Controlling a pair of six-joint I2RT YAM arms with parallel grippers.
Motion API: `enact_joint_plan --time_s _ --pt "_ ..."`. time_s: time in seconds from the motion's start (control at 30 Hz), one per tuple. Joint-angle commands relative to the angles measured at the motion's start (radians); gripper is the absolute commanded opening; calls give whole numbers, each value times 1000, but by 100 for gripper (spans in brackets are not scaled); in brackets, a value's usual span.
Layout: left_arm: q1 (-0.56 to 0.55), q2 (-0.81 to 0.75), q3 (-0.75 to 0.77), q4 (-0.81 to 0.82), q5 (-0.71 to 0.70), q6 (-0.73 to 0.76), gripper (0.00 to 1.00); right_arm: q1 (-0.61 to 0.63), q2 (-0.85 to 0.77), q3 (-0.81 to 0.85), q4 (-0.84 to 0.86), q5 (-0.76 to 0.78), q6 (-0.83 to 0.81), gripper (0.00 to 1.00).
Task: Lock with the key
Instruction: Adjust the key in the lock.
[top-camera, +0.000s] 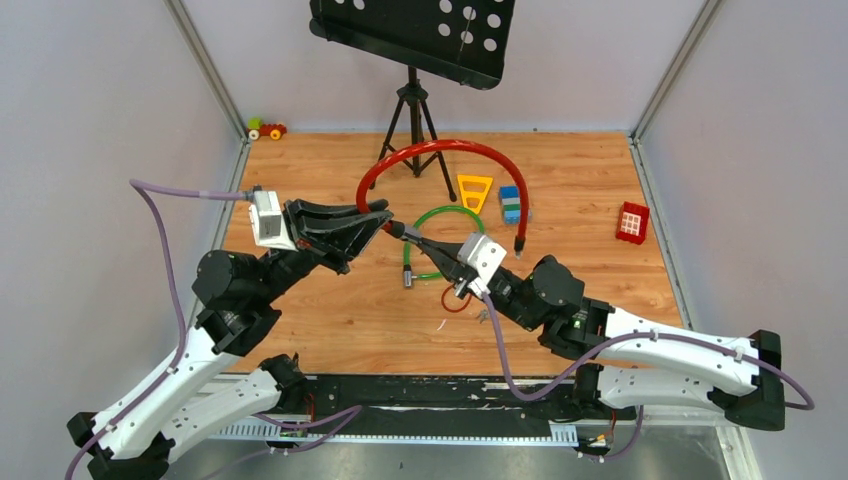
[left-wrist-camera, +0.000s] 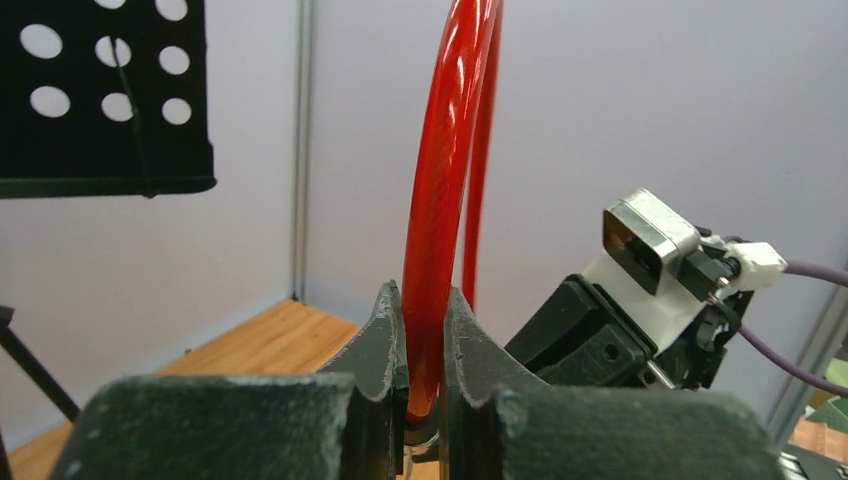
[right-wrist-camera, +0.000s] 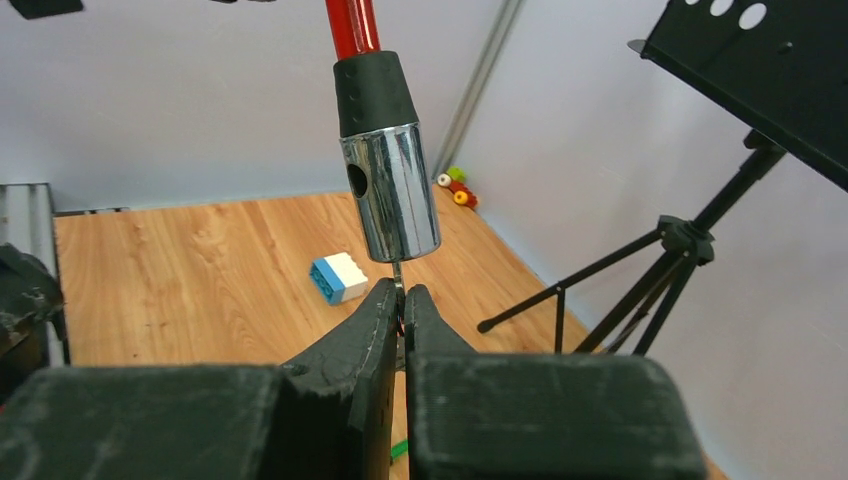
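A thick red cable (top-camera: 440, 148) arches over the wooden floor. My left gripper (top-camera: 383, 222) is shut on it just behind its lock end, and the cable rises between the fingers (left-wrist-camera: 425, 300) in the left wrist view. The lock head is a chrome cylinder (right-wrist-camera: 390, 195) under a black collar. It hangs directly above my right gripper (right-wrist-camera: 402, 292). The key (right-wrist-camera: 398, 274) shows only as a thin metal shaft running from the cylinder's underside down into the right gripper's shut fingertips. Both grippers meet nose to nose at the table's middle, the right gripper (top-camera: 412, 236) close to the left.
A green cable loop (top-camera: 462, 211) lies under the grippers. The red cable's far plug (top-camera: 520, 240) hangs in the air, in front of a blue-white block (top-camera: 510, 203) beside a yellow triangle (top-camera: 475, 190). A music stand's tripod (top-camera: 415, 110) stands behind, a red brick (top-camera: 632, 221) at right, a toy car (top-camera: 266, 129) back left.
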Motion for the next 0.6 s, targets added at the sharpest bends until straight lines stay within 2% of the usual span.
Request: enact_joint_plan --time_s 0.0,0.2,0.33,0.4,0.57 --pt "-2 -9 49 -48 -83 2 0 12 9 13 146 157 -58 0" --pt "-1 -16 46 -71 -111 -5 0 18 22 11 160 185 -82 0" --pt "-1 -16 49 -66 -104 -3 0 18 8 -5 158 148 -75 1" --pt "-1 -16 46 -54 -98 -11 0 18 -1 -15 158 121 -74 10" --pt "-1 -16 43 -37 -91 -22 0 19 -9 -17 135 87 -76 23"
